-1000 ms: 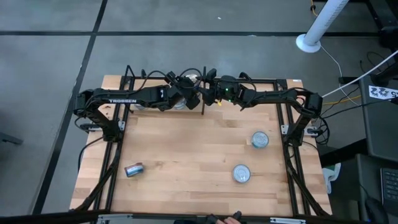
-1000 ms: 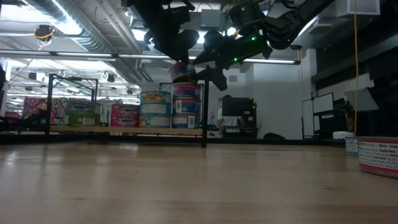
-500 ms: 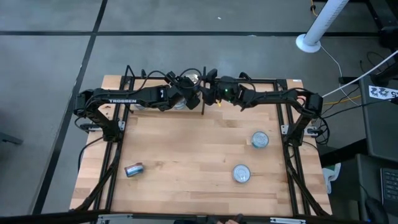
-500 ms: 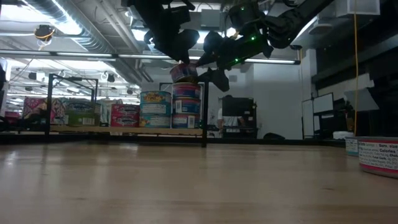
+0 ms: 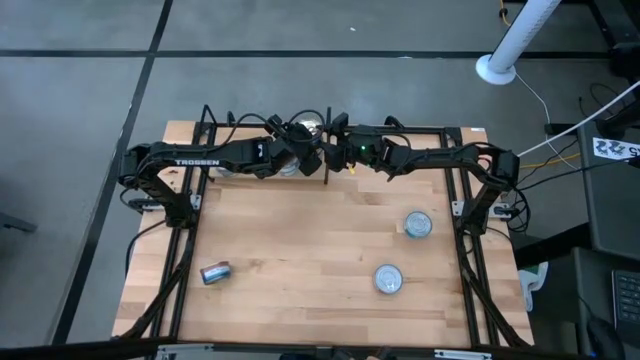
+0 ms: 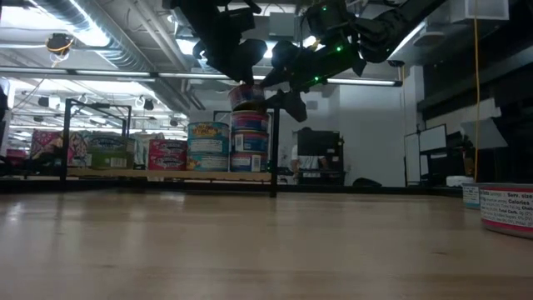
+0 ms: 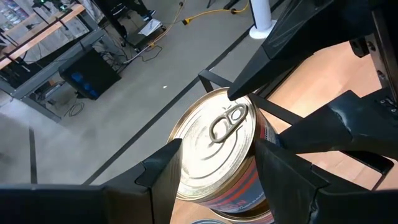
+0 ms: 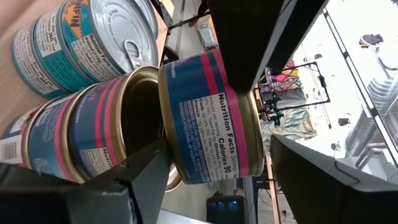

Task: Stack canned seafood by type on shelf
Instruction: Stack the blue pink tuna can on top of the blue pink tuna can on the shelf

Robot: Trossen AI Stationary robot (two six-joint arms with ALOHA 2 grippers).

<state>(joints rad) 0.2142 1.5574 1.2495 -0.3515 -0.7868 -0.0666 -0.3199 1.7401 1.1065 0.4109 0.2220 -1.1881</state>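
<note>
Sitting between left fingers (tilted): tin.

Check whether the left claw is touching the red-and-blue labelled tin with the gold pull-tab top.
Touching. The left wrist view shows the left claw with both dark fingers pressed against the sides of the red-and-blue labelled tin, held over the stack.

Shelved tins labels blurred; edge tin cut off at frame.

robotics lab/workshop: bare ceiling ducts, strip lights, grey concrete floor, loose cables, workbenches with gear beyond the wooden table
</note>
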